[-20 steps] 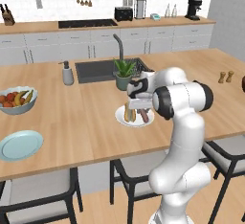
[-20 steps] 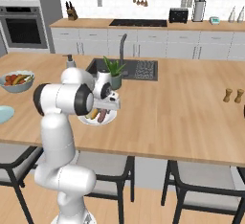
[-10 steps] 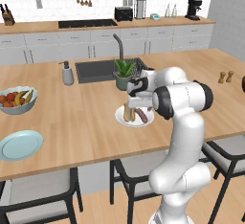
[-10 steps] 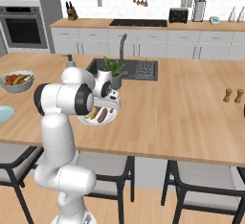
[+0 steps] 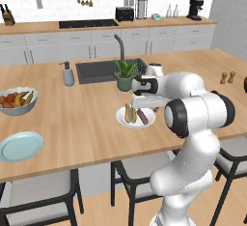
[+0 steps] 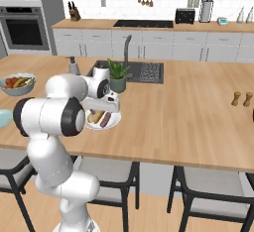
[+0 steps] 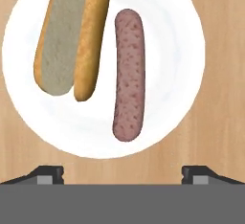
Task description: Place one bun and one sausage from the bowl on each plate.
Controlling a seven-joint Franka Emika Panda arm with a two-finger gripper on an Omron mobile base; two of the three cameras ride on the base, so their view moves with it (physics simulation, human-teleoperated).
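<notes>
The white plate (image 7: 189, 50) sits on the wooden island counter (image 5: 91, 119) right under the gripper (image 7: 122, 173), just in front of the potted plant (image 5: 125, 74) and the sink (image 5: 99, 70). On it lie a bun (image 7: 72, 41) and a sausage (image 7: 129, 74), side by side and parallel, close but apart as far as I can see. The gripper's jaws stand wide apart and hold nothing; the two dark fingertips (image 7: 48, 174) hover over the bare wood just off the plate's near rim.

This plate looks served, but I'd say the step in hand is lining the open gripper up to go down to the sausage. The hand should line up over the sausage and go down around it, so a fingertip doesn't catch the rim or roll the sausage. The sausage is a smooth, speckled, reddish-brown cylinder with rounded ends, and it would roll at a nudge. The bun is long and split, golden crust along one side and pale, matte crumb on the other, soft-looking and steadier. The plate is shallow, glossy and round.

Far off from the white plate, toward the counter's left end, lies the pale blue plate (image 5: 19, 146), with nothing on it, so half the job remains. Beyond it stands a pale grey fruit bowl (image 5: 18, 100) heaped with fruit.
</notes>
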